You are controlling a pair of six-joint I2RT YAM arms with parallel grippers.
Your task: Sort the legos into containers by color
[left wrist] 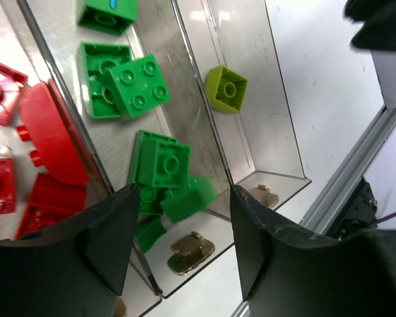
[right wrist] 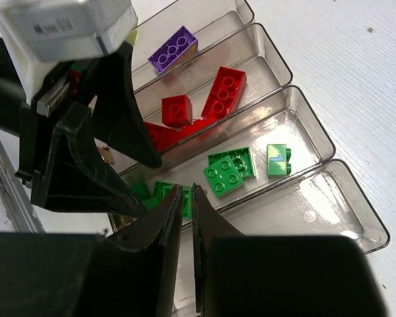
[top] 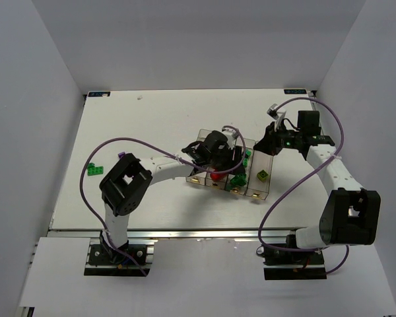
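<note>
Plain grey walls [top: 26, 79] enclose a white table [top: 152, 125], seemingly lit evenly from above

Four bins [top: 259, 190] stand side by side at mid-counter [top: 152, 119], with bricks [right wrist: 228, 175] lying inside each. Two loose bricks [top: 92, 169] lie far to their left. The left hand [left wrist: 181, 205] hangs over the bins, and the right hand [right wrist: 187, 198] is above their far right corner.

No readable text anywhere. Only candidate is a white sticker [right wrist: 59, 30] with fine print on the pale housing [right wrist: 115, 23] up-left of the right end effector [right wrist: 186, 193], too small to read. A green brick [right wrist: 276, 160] up-right of that end effector carries a pale mark, not legible.
</note>
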